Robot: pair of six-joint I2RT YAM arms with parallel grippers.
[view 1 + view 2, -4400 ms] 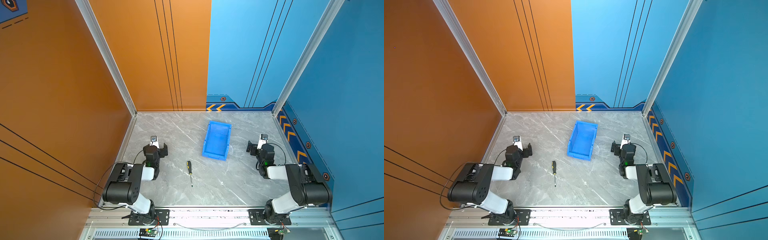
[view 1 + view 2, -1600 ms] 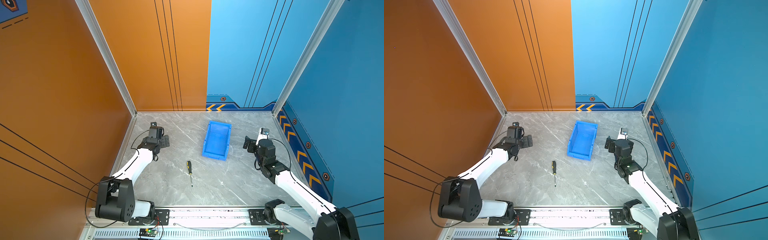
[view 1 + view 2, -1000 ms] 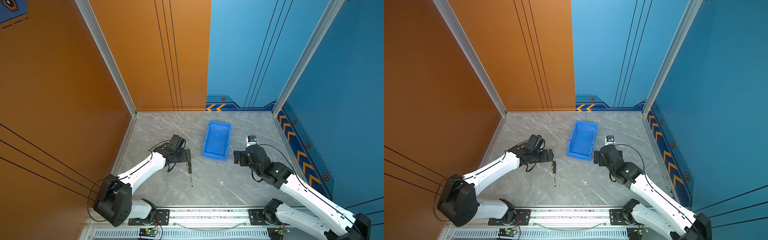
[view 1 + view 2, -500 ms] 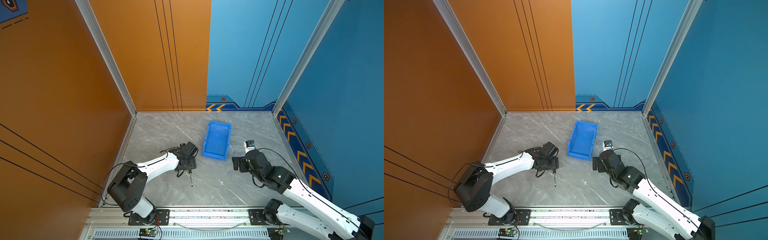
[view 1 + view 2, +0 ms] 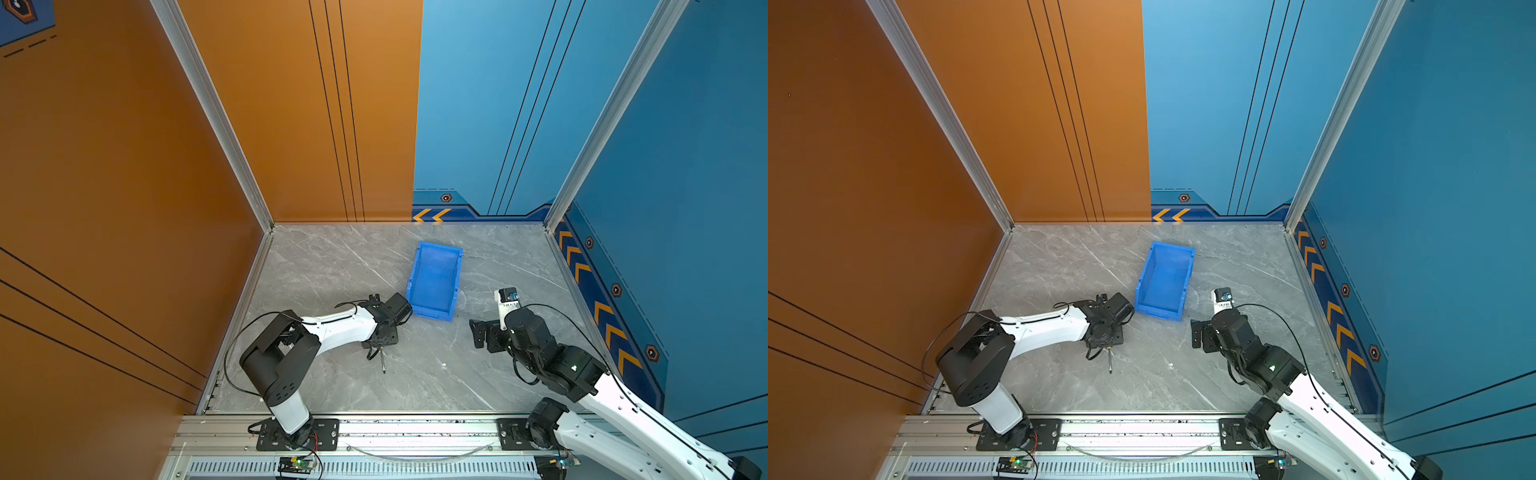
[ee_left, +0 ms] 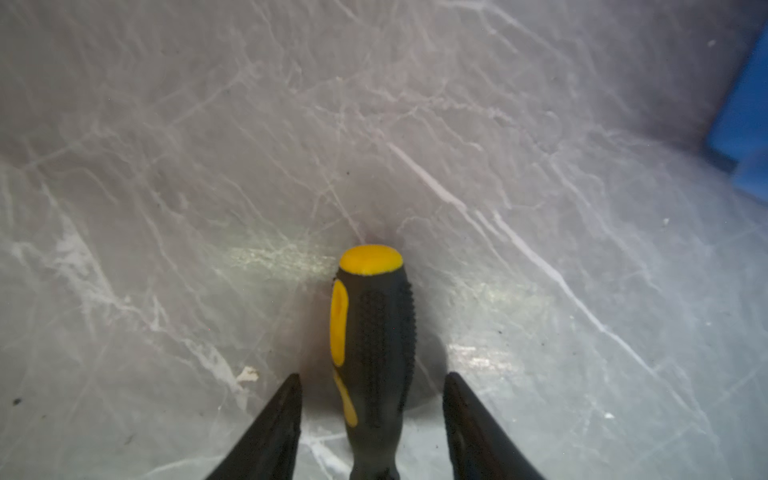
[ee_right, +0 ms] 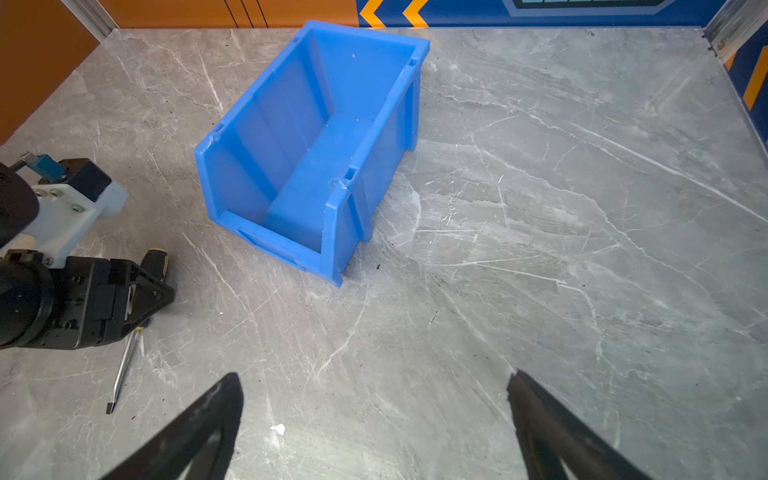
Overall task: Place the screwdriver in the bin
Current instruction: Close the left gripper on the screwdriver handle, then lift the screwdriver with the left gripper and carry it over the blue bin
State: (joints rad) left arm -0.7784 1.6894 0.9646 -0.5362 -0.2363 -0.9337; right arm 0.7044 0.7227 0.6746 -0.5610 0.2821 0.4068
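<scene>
The screwdriver [image 6: 372, 332] lies flat on the grey marble table, its black-and-yellow handle toward the bin. Its thin silver shaft [image 5: 382, 363] [image 5: 1109, 361] [image 7: 122, 370] sticks out toward the front rail. My left gripper [image 6: 372, 376] [image 5: 380, 336] [image 5: 1104, 332] is down over the handle, one finger on each side with a small gap on both sides, about half open and closing. The blue bin [image 5: 439, 246] [image 5: 1173, 246] [image 7: 270, 137] stands empty just beyond, a corner showing in the left wrist view [image 6: 744, 120]. My right gripper [image 7: 374, 376] [image 5: 478, 332] [image 5: 1198, 334] hovers open and empty to the bin's front right.
Orange and blue walls close in the table on three sides, and an aluminium rail [image 5: 415, 432] runs along the front. A small white fleck [image 7: 277, 429] lies on the table near my right gripper.
My left arm swung in from the left wall to the screwdriver and lowered over its handle, and its jaws narrowed. My right arm moved in toward the bin's front.
</scene>
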